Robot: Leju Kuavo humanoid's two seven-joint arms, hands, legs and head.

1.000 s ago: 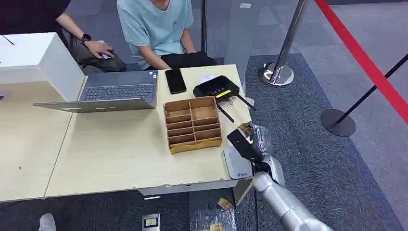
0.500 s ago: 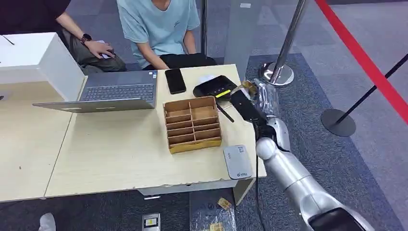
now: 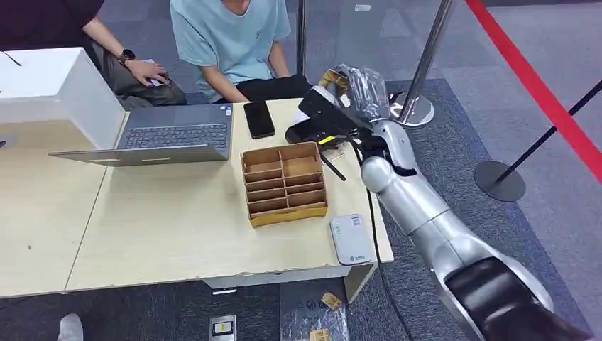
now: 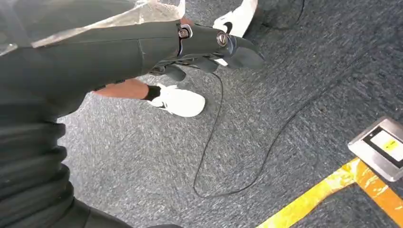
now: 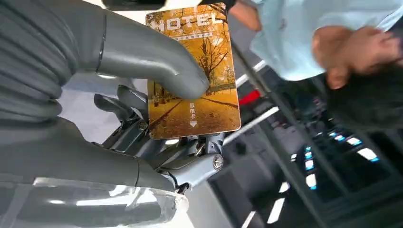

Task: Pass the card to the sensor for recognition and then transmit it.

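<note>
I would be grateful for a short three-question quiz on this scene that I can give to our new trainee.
1. True or false: the right hand holds a card printed with the word HOTEL.
2. Multiple choice: the wooden divided tray on the table lies between which two things? A) the laptop and the small white card reader; B) the laptop and the white box; C) two phones.
3. Fill in: the left hand hangs over grey ____ with a thin black cable lying on it.

Key: 1 true; 2 A; 3 carpet.
</note>
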